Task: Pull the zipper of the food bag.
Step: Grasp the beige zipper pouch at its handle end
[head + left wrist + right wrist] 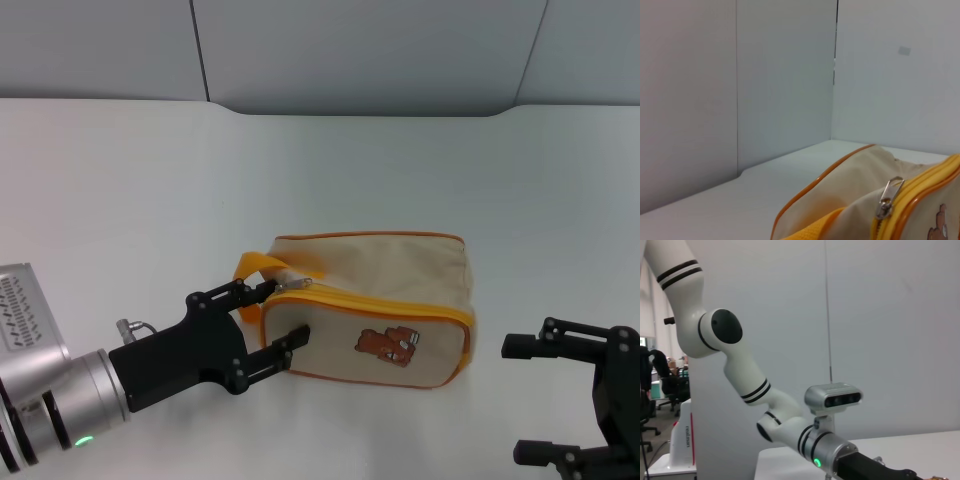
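The food bag (pixel 380 270) is a beige pouch with orange piping and a brown bear picture, lying in the middle of the white table. Its zipper (pixel 390 302) runs along the upper front edge, and the silver pull tab (pixel 291 284) lies at the bag's left end beside the orange loop handle (pixel 254 265). My left gripper (pixel 279 318) is open at that end, one finger by the handle and pull tab, the other against the bag's front side. The left wrist view shows the pull tab (pixel 888 197) and the zipper (pixel 922 192) close up. My right gripper (pixel 527 398) is open, right of the bag and apart from it.
The white table (pixel 120 180) extends far behind and left of the bag, with grey wall panels (pixel 360 50) at its back. The right wrist view shows my left arm (pixel 755 385) and its wrist camera (pixel 835 397) over the table.
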Controlling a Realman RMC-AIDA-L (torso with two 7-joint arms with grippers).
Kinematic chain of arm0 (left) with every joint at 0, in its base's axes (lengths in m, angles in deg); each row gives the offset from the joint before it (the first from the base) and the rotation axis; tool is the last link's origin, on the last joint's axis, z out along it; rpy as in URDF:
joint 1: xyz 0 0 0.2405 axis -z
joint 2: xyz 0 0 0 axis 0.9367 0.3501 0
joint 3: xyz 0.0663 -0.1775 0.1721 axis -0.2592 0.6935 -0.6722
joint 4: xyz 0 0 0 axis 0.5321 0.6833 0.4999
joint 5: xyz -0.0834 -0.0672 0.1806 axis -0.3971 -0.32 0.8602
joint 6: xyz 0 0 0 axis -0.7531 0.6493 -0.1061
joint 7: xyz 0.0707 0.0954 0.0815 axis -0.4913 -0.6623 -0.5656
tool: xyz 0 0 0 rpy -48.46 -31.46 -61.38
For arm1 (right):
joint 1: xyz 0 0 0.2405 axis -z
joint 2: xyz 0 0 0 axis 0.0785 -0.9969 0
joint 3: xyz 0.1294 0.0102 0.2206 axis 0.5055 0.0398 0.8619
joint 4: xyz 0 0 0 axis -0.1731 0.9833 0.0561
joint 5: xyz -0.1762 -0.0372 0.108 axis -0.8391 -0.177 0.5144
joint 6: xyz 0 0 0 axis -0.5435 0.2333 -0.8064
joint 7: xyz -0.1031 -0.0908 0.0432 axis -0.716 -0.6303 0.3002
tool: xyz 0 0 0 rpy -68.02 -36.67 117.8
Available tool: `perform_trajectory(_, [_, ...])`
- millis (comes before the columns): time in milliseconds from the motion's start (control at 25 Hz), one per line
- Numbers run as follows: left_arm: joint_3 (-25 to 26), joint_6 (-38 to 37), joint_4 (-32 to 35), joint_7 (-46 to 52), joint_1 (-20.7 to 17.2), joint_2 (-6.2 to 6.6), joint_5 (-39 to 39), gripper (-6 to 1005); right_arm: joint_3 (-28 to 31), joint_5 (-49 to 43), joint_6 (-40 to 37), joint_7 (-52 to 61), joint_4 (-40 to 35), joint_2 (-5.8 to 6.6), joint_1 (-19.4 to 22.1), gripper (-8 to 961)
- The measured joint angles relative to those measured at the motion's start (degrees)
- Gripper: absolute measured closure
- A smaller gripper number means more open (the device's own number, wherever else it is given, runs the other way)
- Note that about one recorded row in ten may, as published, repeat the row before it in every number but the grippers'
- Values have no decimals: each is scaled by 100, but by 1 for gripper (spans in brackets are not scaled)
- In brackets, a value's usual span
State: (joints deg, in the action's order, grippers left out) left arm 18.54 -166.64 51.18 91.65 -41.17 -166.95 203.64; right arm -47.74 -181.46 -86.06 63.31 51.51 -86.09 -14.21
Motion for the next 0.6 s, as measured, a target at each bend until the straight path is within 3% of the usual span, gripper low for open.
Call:
perform_trajectory(120, [0, 55, -72, -124, 22, 0, -19, 247, 22, -1, 0, -1, 0, 0, 0, 111])
perform_trajectory(600, [-34, 18, -84, -359, 57, 1, 8, 663, 191, 33, -4, -58, 5, -11, 25, 111])
